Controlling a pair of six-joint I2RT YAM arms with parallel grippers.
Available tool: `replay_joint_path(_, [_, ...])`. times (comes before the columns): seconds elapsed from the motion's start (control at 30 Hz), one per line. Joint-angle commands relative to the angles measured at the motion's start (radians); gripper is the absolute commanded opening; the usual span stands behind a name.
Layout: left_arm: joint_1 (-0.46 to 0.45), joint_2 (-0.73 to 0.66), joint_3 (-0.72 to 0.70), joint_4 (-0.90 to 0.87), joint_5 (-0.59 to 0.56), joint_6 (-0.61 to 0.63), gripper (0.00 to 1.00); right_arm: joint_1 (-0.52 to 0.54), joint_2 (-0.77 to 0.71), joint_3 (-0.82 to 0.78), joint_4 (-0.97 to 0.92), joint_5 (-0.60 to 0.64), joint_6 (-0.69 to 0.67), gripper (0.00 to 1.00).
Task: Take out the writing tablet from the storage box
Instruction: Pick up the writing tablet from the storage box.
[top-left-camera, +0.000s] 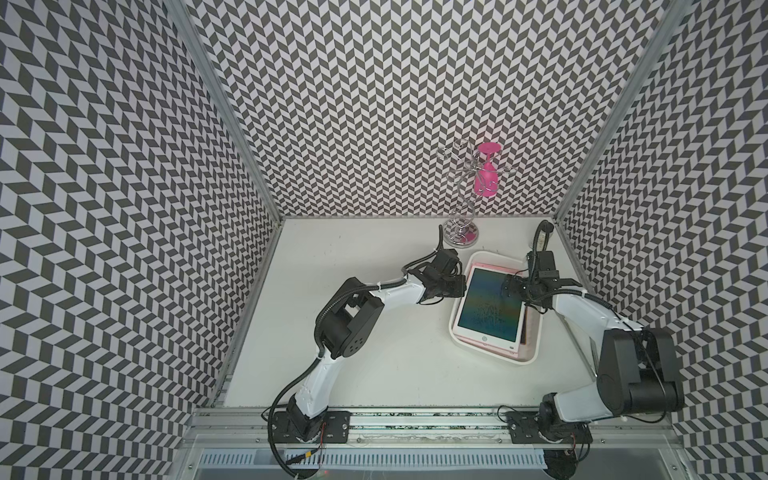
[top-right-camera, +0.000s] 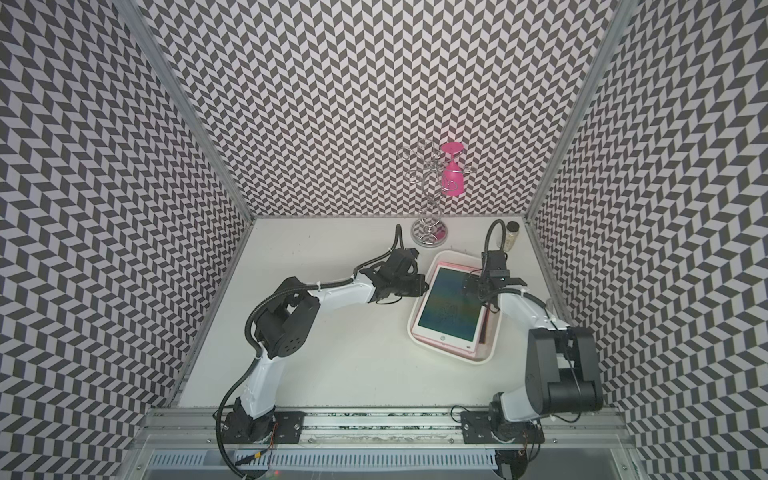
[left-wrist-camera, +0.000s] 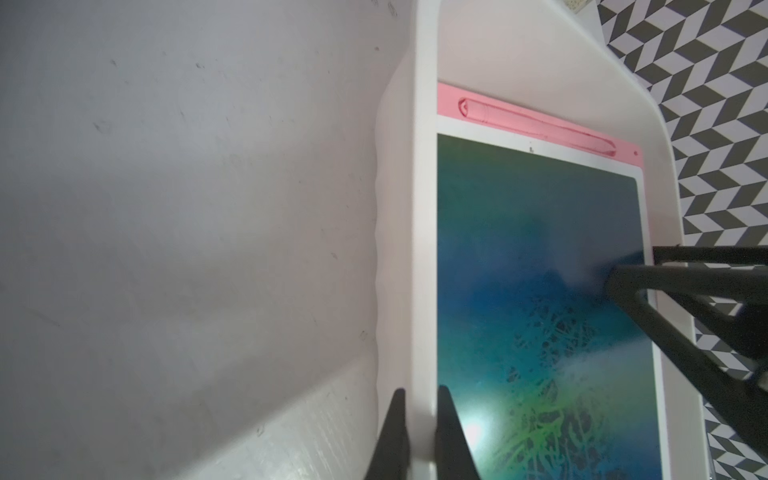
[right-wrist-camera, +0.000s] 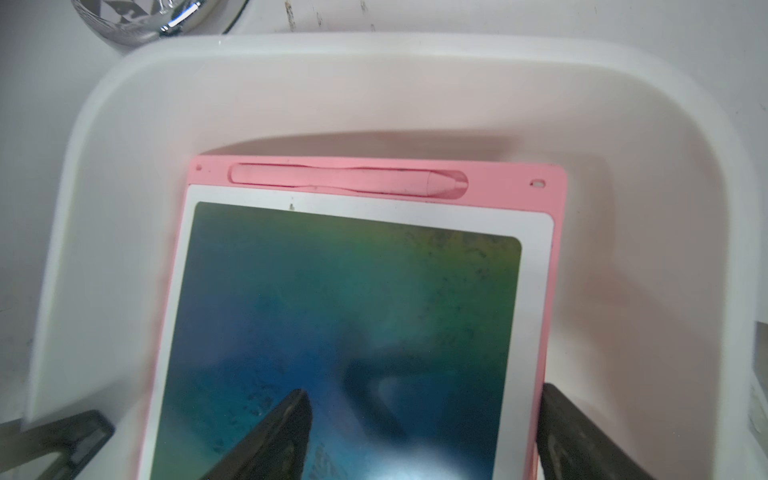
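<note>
Evidently, white plastic storage box (left-wrist-camera: 424, 208) is anchored by clenched left gripper (left-wrist-camera: 420, 392); pink-framed writing tablet (right-wrist-camera: 353, 299) edge is straddled by released right gripper (right-wrist-camera: 424, 390).

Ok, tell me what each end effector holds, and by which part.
The left end effector pinches the storage box by its side rim. The right end effector holds nothing; open over the tablet.
</note>
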Motion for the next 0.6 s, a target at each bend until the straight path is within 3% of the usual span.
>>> replay_joint_path(0.0, [-0.042, 0.071, -0.035, -0.036, 0.061, 0.050, 0.00, 0.015, 0.029, 0.022, 0.089, -0.023, 0.000, 0.83])
replay_joint_path(0.57, [-0.037, 0.077, -0.042, -0.027, 0.066, 0.049, 0.00, 0.003, -0.081, -0.016, 0.133, -0.266, 0.038, 0.80])
